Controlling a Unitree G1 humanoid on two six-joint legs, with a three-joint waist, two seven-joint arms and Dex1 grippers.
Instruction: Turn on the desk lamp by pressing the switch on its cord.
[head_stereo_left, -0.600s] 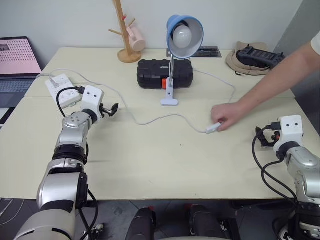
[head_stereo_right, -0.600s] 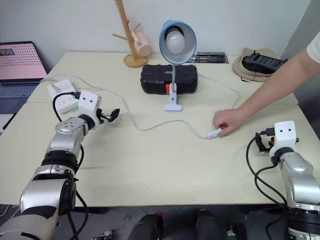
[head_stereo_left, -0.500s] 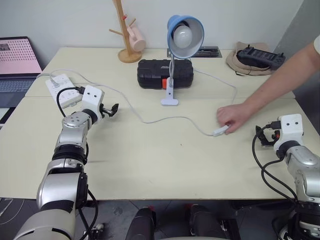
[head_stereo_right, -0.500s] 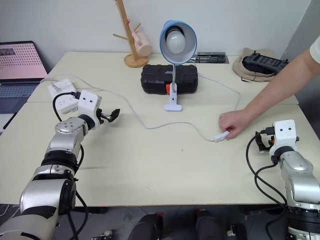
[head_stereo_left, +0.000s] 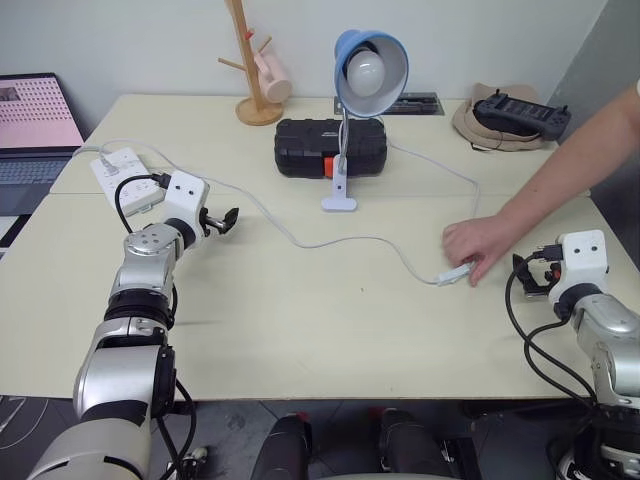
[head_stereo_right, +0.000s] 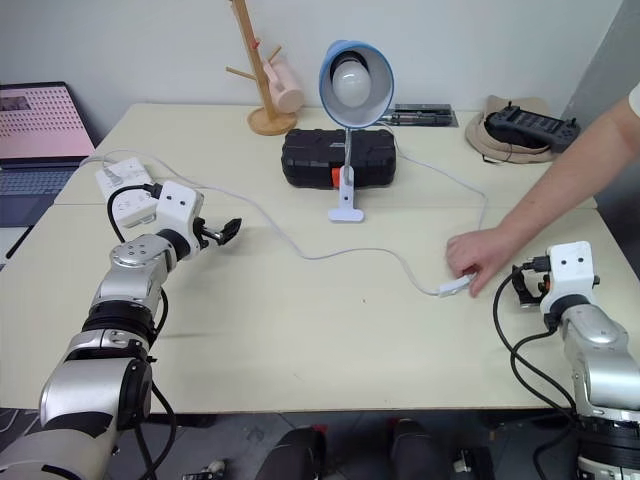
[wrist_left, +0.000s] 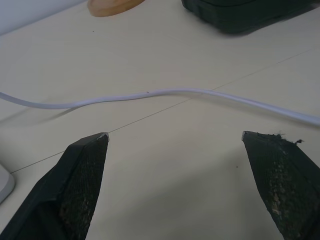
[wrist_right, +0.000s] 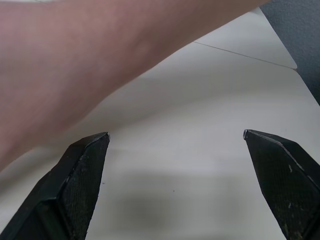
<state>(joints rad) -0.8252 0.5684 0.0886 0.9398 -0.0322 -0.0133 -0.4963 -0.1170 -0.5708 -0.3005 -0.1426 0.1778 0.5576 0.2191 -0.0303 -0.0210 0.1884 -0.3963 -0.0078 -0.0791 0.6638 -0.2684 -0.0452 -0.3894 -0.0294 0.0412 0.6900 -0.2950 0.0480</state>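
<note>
The desk lamp (head_stereo_left: 368, 68) stands at the middle of the table (head_stereo_left: 300, 330), its blue shade facing us, the white bulb unlit, its small base just in front of a black case (head_stereo_left: 329, 146). From that base the cord (head_stereo_left: 340, 241) loops out to the right and back, then runs across the tabletop to the left, past the left gripper (head_stereo_left: 222, 220) and on toward the white power strip (head_stereo_left: 126, 174). And there's the switch (head_stereo_left: 455, 272), lying on the table at the right, partway along that cord, with a person's hand (head_stereo_left: 478, 246) resting right on it, fingers touching its far end, the forearm reaching in from the right edge.

The left gripper hovers above the table at the left, jaws spread wide with nothing between them; in its wrist view the cord crosses the table just ahead of the black fingers (wrist_left: 82, 185). The right gripper (head_stereo_right: 520, 288) sits low at the right edge, just beside the person's hand, also fully spread and empty; its wrist view looks past its fingers (wrist_right: 80, 185) at the forearm overhead. At the back stand a wooden mug tree (head_stereo_left: 250, 70) and a hat (head_stereo_left: 490, 125) with a black controller on it; a laptop (head_stereo_left: 35, 125) sits off to the left.
</note>
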